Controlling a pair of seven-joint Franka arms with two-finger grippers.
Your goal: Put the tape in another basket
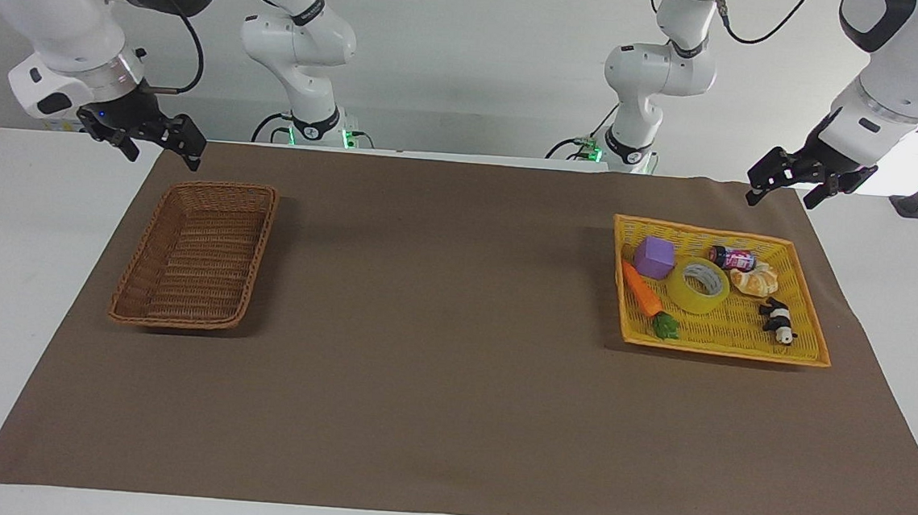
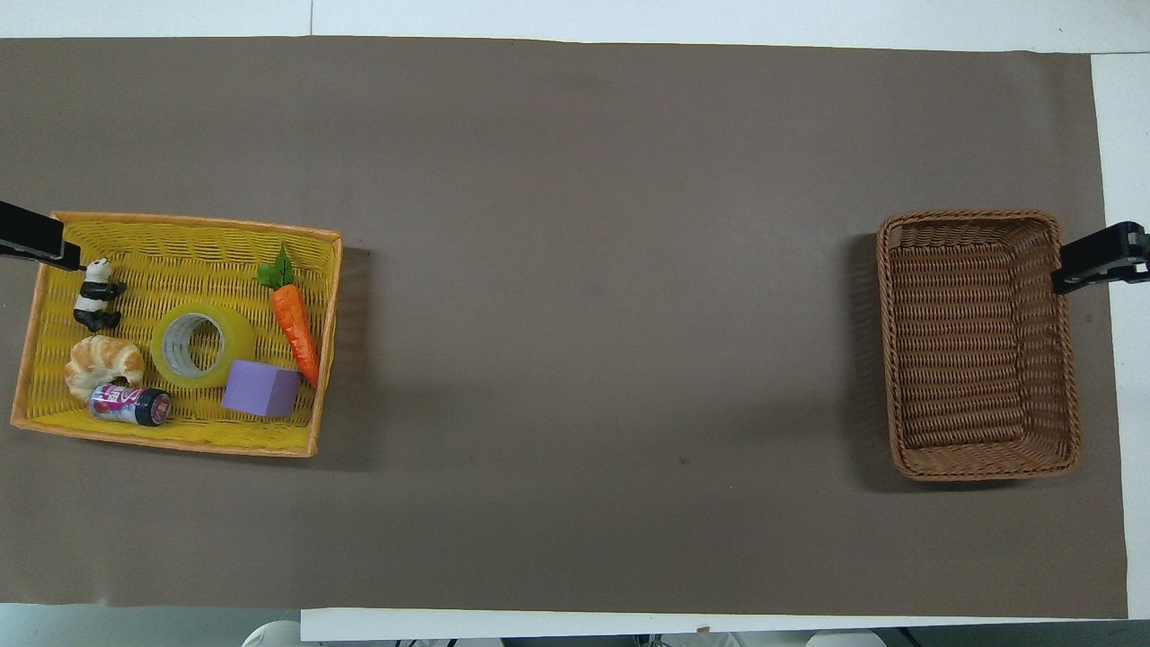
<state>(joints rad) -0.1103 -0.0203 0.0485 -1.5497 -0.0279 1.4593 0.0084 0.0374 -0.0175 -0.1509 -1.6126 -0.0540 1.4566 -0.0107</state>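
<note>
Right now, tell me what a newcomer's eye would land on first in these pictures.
The bright yellow tray at the left arm's end of the table grabs the eye, crowded with the tape, a purple cube, a carrot, a croissant and a panda figure. Next comes the brown basket at the right arm's end, with nothing in it. The left pincer and right pincer hang open high above the middle of the table's two ends.

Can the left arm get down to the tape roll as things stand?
Probably yes. The tape lies flat and uncovered in the yellow tray, hole up, and the open left gripper hangs near that tray.
</note>
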